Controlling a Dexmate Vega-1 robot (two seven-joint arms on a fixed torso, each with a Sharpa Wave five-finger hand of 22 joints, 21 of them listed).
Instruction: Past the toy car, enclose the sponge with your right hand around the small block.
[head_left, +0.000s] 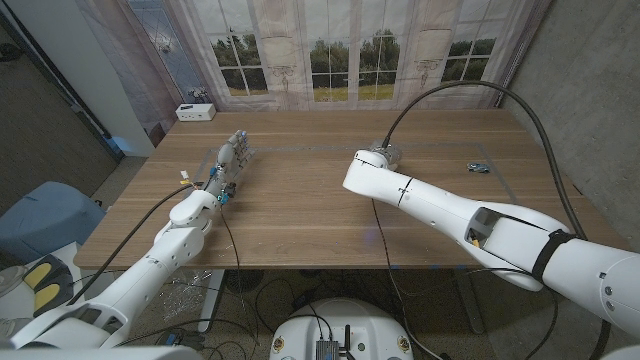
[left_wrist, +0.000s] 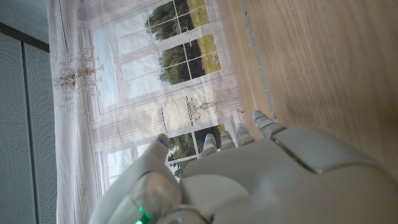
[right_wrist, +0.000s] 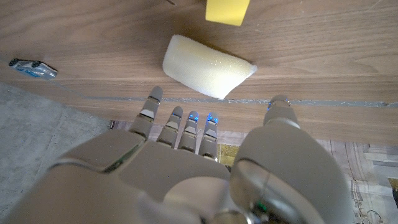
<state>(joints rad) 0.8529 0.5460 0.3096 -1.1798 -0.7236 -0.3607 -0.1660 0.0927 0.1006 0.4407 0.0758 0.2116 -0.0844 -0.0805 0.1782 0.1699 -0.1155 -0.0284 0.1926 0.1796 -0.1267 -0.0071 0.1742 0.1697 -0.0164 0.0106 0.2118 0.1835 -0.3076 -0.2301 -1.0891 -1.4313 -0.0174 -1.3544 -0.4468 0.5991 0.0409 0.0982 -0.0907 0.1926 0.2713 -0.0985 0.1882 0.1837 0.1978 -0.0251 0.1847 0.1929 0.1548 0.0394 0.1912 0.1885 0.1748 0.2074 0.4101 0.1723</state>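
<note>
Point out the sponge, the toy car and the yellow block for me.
sponge (right_wrist: 208, 66), right wrist view, middle of its top face.
toy car (right_wrist: 32, 68), right wrist view, middle of its body.
yellow block (right_wrist: 227, 11), right wrist view, centre of the visible part at the picture's edge.

Head view: high, looks down over wooden table (head_left: 300, 215), both arms entering from 7 and 5 o'clock, window backdrop at 12.
Left wrist view: close behind left hand (left_wrist: 261, 180), rotated; faces along table edge toward window backdrop.
Right wrist view: close behind right hand (right_wrist: 186, 168), near-inverted; faces table surface, sponge (right_wrist: 207, 65) just past fingertips, toy car (right_wrist: 32, 68) toward 10 o'clock.
Shared: head and right wrist both catch toy car (head_left: 479, 168); head and left wrist share the backdrop.
</note>
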